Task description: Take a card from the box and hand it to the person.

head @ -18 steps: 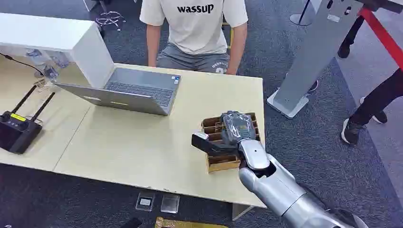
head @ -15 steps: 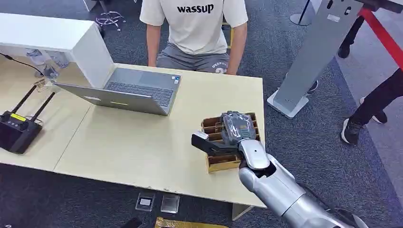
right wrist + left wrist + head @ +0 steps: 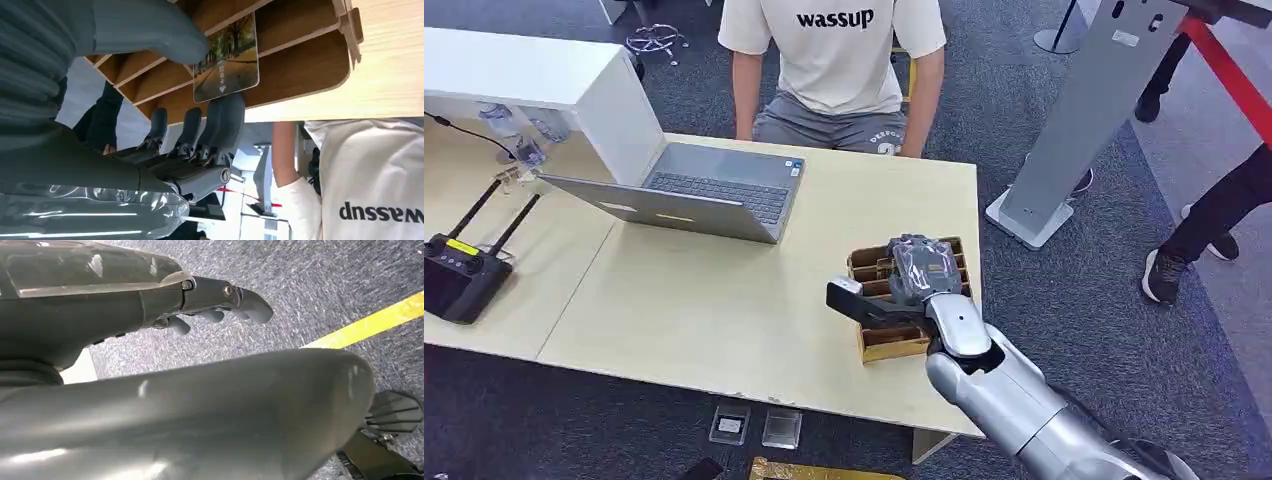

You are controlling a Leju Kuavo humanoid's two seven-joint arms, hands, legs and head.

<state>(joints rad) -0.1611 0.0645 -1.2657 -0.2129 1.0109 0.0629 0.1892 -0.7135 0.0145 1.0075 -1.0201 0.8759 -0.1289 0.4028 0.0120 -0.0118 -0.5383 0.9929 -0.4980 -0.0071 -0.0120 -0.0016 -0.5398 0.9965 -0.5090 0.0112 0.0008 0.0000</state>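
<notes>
I have my right hand (image 3: pixel 919 275) down over the box (image 3: pixel 894 344), which sits on the counter (image 3: pixel 724 300) near its edge, on the side away from the laptop (image 3: pixel 694 195). In the right wrist view, the card (image 3: pixel 227 57) stands up in one slot of the box. My thumb (image 3: pixel 150 25) is on one flat face of the card and my fingers (image 3: pixel 222 117) are on the other face, so the card sits right between them. They look closed in narrow on the card, and I think I am pinching it, but it is not out of the box yet. The card's long side points up out of the slot, so I should pull straight up. The person (image 3: pixel 834 60) sits across the counter, past the box. My left hand (image 3: pixel 215 305) hangs down by the floor, far from the box, fingers loosely curled and holding nothing.
</notes>
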